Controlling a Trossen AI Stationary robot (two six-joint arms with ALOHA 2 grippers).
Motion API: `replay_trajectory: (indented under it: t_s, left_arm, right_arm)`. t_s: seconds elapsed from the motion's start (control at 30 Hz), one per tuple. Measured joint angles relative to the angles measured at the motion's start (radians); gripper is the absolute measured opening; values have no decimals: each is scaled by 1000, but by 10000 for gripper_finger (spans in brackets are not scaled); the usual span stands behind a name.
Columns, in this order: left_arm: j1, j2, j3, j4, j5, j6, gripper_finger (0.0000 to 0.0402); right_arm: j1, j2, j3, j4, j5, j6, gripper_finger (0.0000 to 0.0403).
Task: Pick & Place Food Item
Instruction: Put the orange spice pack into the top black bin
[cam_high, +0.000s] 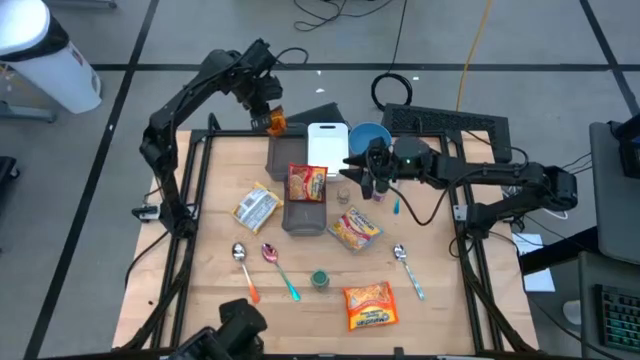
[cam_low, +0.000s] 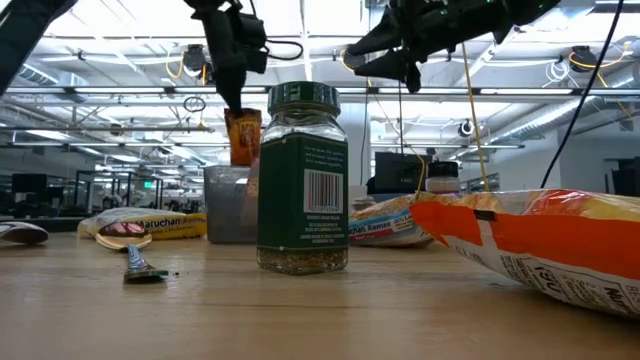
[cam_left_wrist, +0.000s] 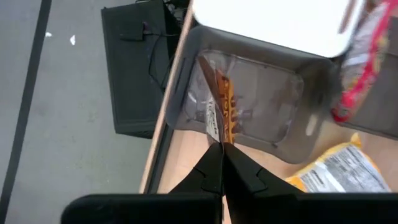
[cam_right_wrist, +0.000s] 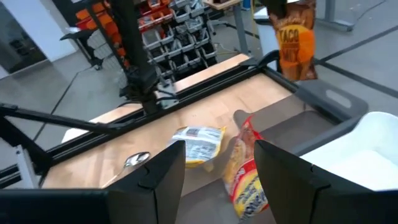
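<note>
Where left claw (cam_left_wrist: 222, 163) pinches, taco packet (cam_left_wrist: 219, 102) top hidden

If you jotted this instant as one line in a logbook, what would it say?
left hand: shut on orange taco seasoning packet | position: above grey plastic tray | right hand: open, empty, waiting near blue bowl

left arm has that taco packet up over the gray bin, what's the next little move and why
Probably lower a little and open. The left end effector is shut on the taco packet, which hangs over the empty gray bin at the table's far edge, still well above its floor. The right end effector waits open over the middle of the table.
</note>
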Motion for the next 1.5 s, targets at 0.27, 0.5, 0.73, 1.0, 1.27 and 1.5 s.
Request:
replay_trajectory:
  t_s: [0.27, 0.5, 0.73, 1.0, 1.27, 1.5]
  left_arm:
    - [13, 56, 0, 31, -12, 38, 3]
    - [21, 109, 0, 57, -18, 54, 3]
    - [37, 126, 0, 76, -5, 61, 2]
    - [37, 127, 0, 127, 1, 64, 2]
    - [37, 127, 0, 126, 2, 68, 3]
    - [39, 132, 0, 126, 22, 66, 2]
  right_arm:
    - [-87, 0, 0, -1, -121, -15, 185]
    - [-126, 0, 1, -20, -121, -15, 185]
    - [-126, 0, 1, -32, -126, -23, 185]
    - [-126, 0, 1, -31, -122, -49, 185]
    - [-126, 0, 1, -31, -122, -49, 185]
    - [-126, 0, 1, -31, -122, -52, 185]
